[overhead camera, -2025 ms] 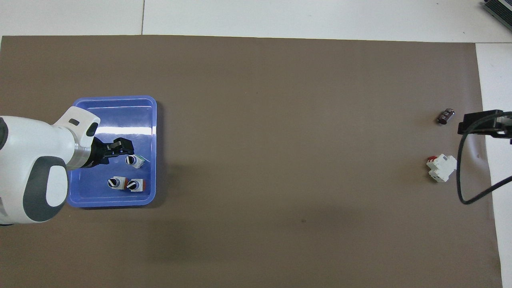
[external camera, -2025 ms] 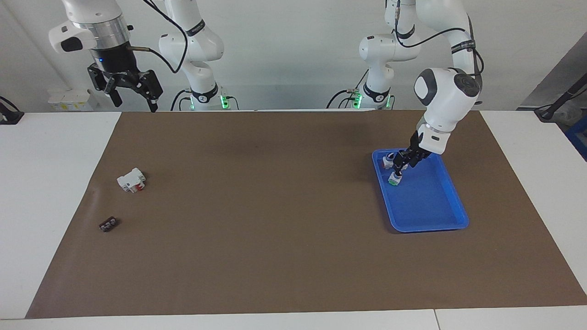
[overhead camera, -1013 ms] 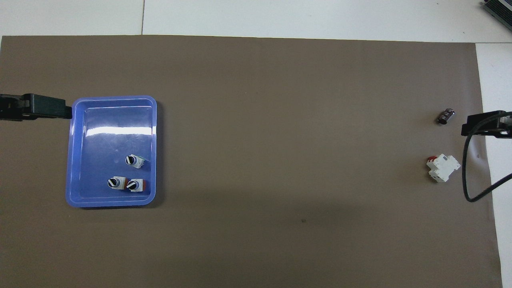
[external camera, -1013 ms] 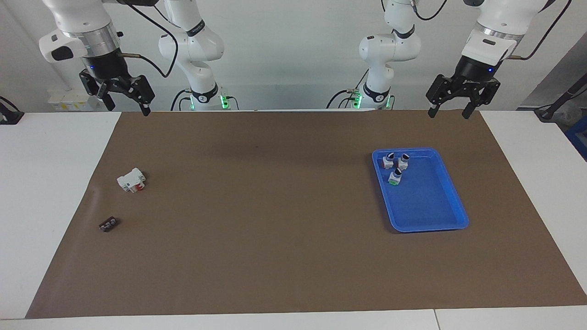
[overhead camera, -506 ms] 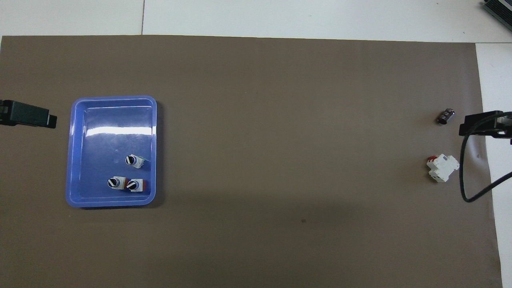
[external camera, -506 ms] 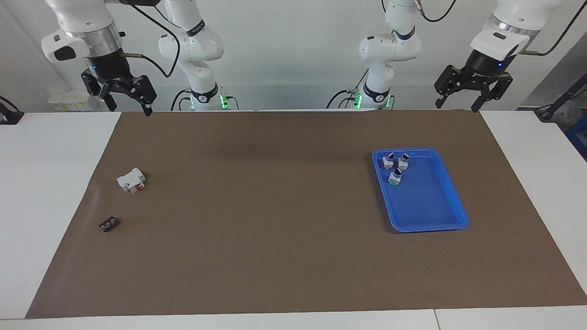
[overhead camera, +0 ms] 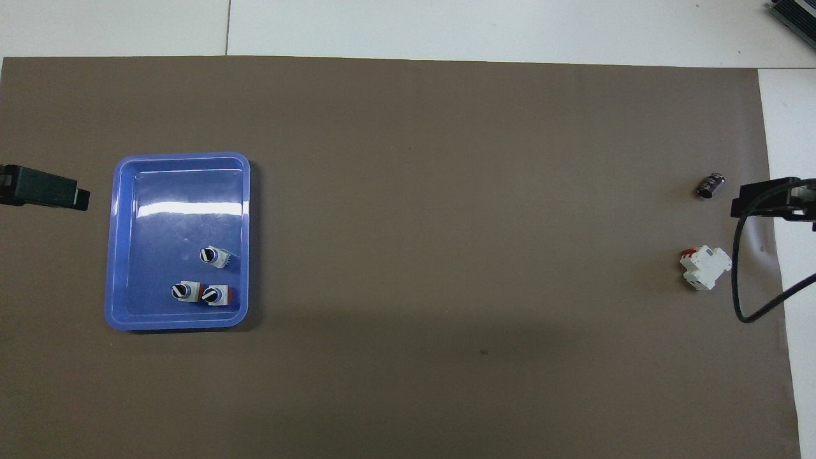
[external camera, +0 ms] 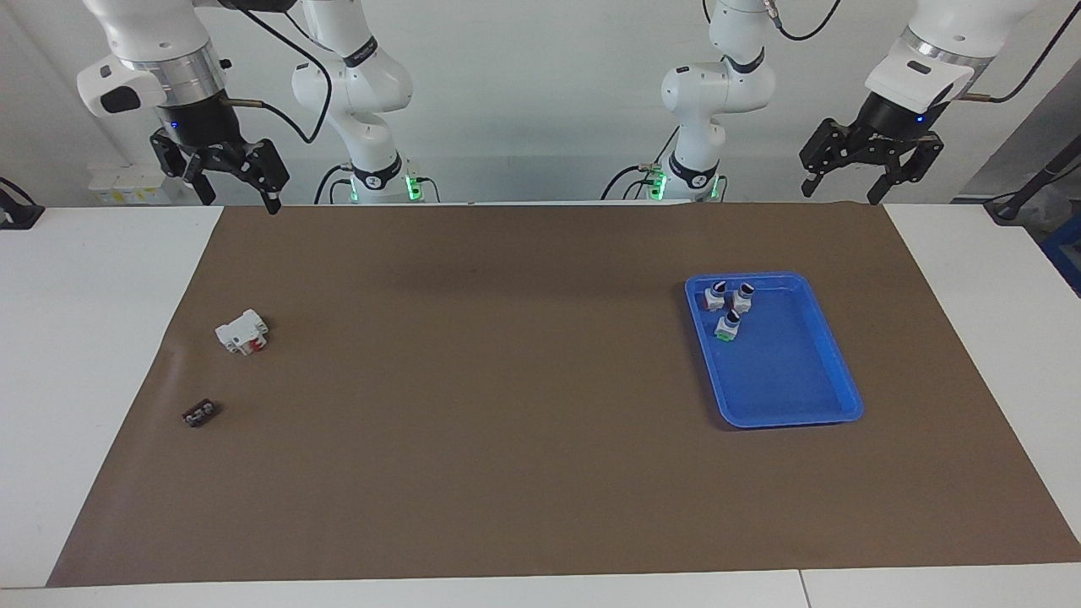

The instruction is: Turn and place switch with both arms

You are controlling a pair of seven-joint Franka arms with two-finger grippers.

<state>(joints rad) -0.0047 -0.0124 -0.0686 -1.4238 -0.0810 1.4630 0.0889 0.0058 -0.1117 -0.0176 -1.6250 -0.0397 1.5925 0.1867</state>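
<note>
Looking at the blue tray (external camera: 794, 405), you find the switch (external camera: 728, 326) standing inside it, just beside two red-based switches (external camera: 716, 295) that sit nearer the robots. Your left gripper (external camera: 870, 173) and right gripper (external camera: 226, 177) both hang released, raised high over the table, holding nothing.

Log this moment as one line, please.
left gripper: open, raised, empty | right gripper: open, raised, empty | green-based switch: in blue tray, upright
</note>
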